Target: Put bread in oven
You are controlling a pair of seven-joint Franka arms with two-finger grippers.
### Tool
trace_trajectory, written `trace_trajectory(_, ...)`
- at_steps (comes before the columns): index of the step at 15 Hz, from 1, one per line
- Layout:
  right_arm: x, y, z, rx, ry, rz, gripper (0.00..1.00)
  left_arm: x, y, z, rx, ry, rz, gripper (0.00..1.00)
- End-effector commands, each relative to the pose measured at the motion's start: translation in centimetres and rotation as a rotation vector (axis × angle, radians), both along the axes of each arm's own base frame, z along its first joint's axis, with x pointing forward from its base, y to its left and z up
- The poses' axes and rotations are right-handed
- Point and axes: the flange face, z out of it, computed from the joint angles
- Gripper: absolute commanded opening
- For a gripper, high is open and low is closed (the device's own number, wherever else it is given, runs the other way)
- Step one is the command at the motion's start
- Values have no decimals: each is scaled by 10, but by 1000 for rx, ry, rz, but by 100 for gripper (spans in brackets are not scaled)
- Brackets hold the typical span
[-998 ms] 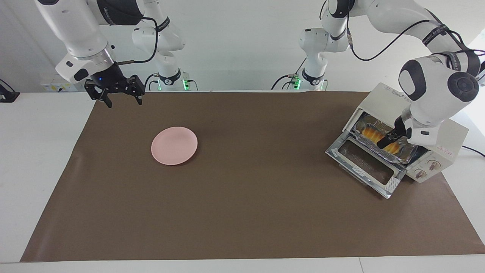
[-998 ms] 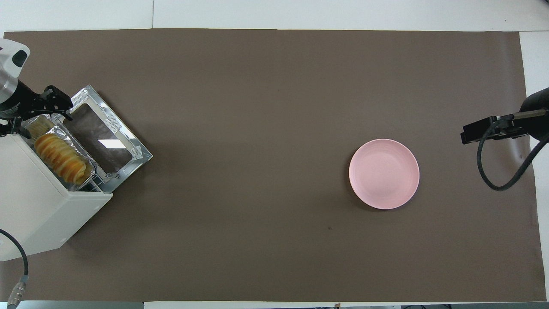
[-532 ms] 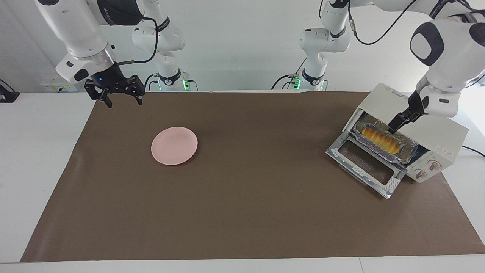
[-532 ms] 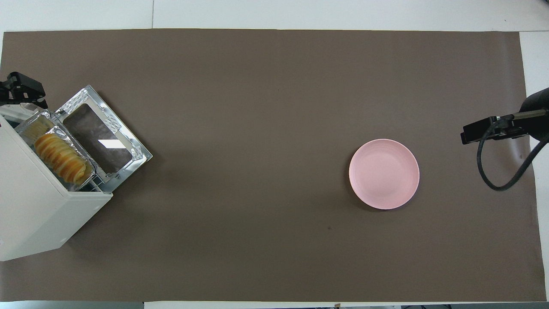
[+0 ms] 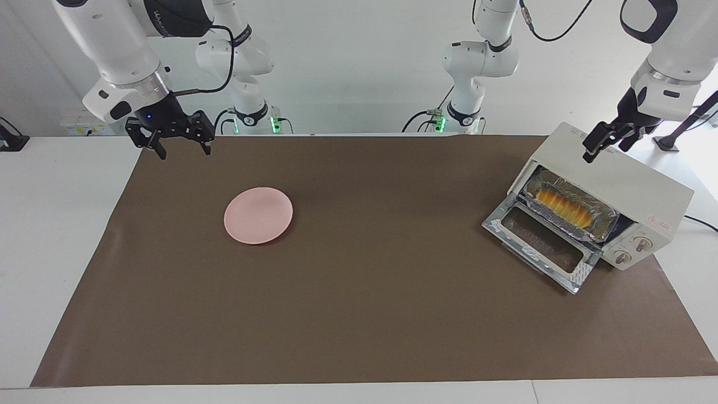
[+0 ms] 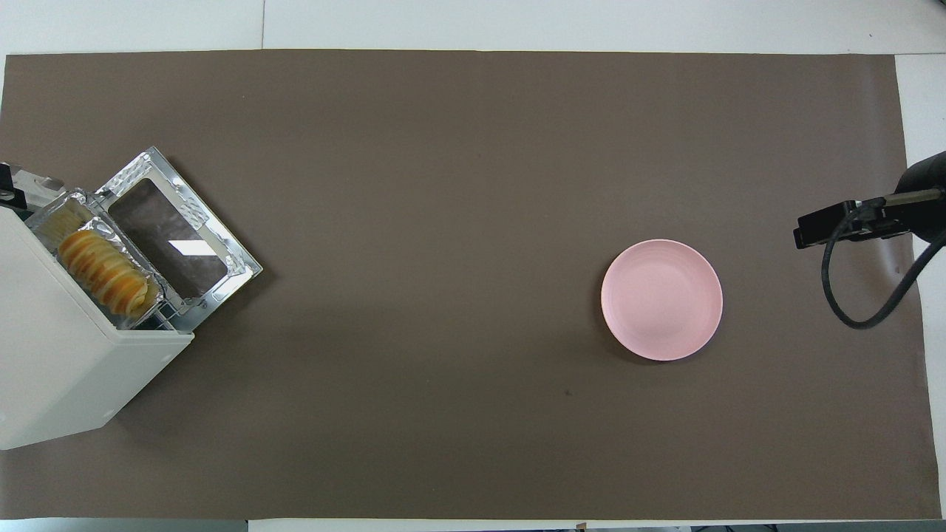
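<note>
The bread (image 5: pixel 561 205) lies in a crinkled foil tray (image 5: pixel 603 217) on the rack inside the oven (image 5: pixel 628 182), at the left arm's end of the table. The oven's glass door (image 5: pixel 541 241) hangs open, flat in front of it. The overhead view shows the bread (image 6: pixel 103 275), the oven (image 6: pixel 52 362) and the door (image 6: pixel 174 236) too. My left gripper (image 5: pixel 606 147) is up in the air over the oven's top, open and empty. My right gripper (image 5: pixel 182 150) waits open and empty over the mat's edge at the right arm's end.
A round pink plate (image 5: pixel 258 215) lies bare on the brown mat (image 5: pixel 364 292) toward the right arm's end; it also shows in the overhead view (image 6: pixel 661 299). The oven's two knobs (image 5: pixel 631 249) face the table's middle. A cable runs from the oven.
My left gripper has lifted out of the oven's mouth and risen over the oven's top. The bread stays in the tray. The right arm has not moved.
</note>
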Motion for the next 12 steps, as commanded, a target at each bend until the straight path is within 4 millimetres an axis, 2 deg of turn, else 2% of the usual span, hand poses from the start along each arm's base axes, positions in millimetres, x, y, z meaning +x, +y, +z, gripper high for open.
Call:
trace_trajectory(1,-7,-3,1,11,4,12,100,-8,-3,-2,-20,-3,-16,100)
trace_trajectory(6,-8,-4,1,11,6,11,100,-6,6,0,-22,-17,-3,100)
trace_trajectory(12,-8,-5,1,10,6,10,100,-5,2,0,-23,-16,-4,100)
